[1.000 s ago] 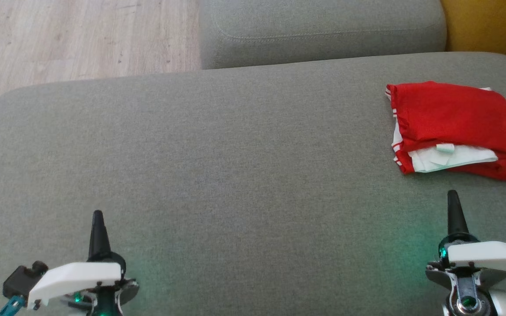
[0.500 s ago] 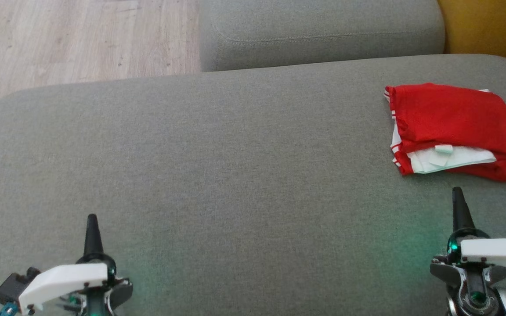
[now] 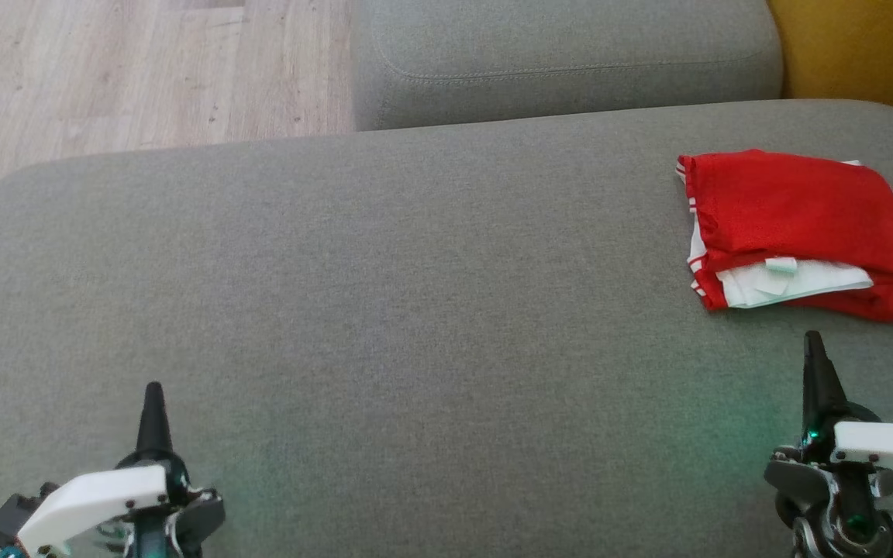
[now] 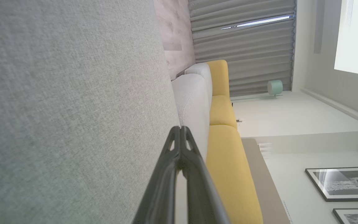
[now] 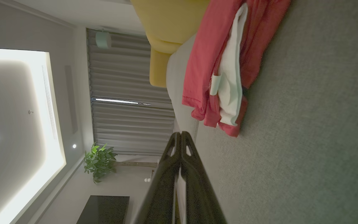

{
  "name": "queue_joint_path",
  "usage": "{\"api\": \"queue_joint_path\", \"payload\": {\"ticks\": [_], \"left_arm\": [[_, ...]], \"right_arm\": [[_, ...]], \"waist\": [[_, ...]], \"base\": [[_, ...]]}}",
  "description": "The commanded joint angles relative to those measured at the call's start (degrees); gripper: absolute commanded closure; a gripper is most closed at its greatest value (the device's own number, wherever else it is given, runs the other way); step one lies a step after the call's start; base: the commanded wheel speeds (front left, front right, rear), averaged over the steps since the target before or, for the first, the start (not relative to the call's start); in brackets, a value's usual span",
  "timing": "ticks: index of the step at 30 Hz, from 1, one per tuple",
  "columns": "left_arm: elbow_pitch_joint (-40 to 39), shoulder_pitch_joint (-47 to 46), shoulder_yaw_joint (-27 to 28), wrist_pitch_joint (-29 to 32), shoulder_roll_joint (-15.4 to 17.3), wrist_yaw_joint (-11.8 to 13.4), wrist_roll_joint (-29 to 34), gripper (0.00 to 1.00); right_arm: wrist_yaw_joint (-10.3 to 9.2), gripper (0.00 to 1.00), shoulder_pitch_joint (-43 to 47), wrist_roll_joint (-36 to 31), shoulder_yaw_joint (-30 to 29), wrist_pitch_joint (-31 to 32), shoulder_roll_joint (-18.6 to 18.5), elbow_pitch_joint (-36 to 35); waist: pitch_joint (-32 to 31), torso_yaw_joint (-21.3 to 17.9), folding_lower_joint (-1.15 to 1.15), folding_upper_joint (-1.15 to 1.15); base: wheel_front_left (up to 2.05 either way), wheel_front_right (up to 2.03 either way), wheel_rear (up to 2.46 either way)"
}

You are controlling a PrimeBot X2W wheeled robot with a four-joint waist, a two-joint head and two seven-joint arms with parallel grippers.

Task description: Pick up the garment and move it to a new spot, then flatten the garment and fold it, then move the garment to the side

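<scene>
Grey seat cushion: broad, flat, woven fabric, with rounded far corners. A faint green glow falls on the cloth near each wrist.

Wooden floor: pale planks beyond the cushion's far left corner.

Second grey cushion: butts against the far edge, with a stitched seam running along it.

Yellow upholstery: sits beyond the far right corner.

Garment: red, folded into a rough rectangle. It lies flat on the seat cushion along the right edge, closer to the far right corner than to the near one. A white layer shows between the red folds on the near side, and narrow white stripes mark the left hem. Nothing touches it. In the right wrist view the garment lies ahead of the fingers, apart from them.

Right gripper: over the near right part of the cushion, its tip near the garment's near edge but apart from it. Fingers clenched tip to tip, empty; the right wrist view confirms this.

Left gripper: by the near edge toward the left, well apart from the garment. Fingers pressed together, holding nothing, as the left wrist view shows.

Small pale tag: sits on the white layer.
</scene>
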Motion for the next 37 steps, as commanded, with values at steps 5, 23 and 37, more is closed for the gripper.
{"api": "queue_joint_path", "payload": {"ticks": [5,23,37], "left_arm": [[-1.34,-3.62,3.09,1.31,0.89,-0.79,-3.72,1.0],[-1.06,-3.86,4.46,2.91,0.76,-1.16,-8.25,1.0],[-1.05,-3.88,4.7,3.1,0.59,-1.16,-8.05,1.0]], "right_arm": [[-0.05,1.0,-2.99,4.22,0.39,1.22,-1.07,-2.58],[-0.05,1.0,-3.14,9.35,-0.39,2.78,-0.95,-2.79],[-0.05,1.0,-3.16,9.17,-0.6,2.95,-0.8,-2.78]], "waist": [[-0.18,-0.03,0.0,0.0],[-0.45,-0.07,0.0,0.0],[-0.46,-0.07,0.0,0.0]], "base": [[0.0,0.0,0.0],[0.0,0.0,0.0],[0.0,0.0,0.0]]}}
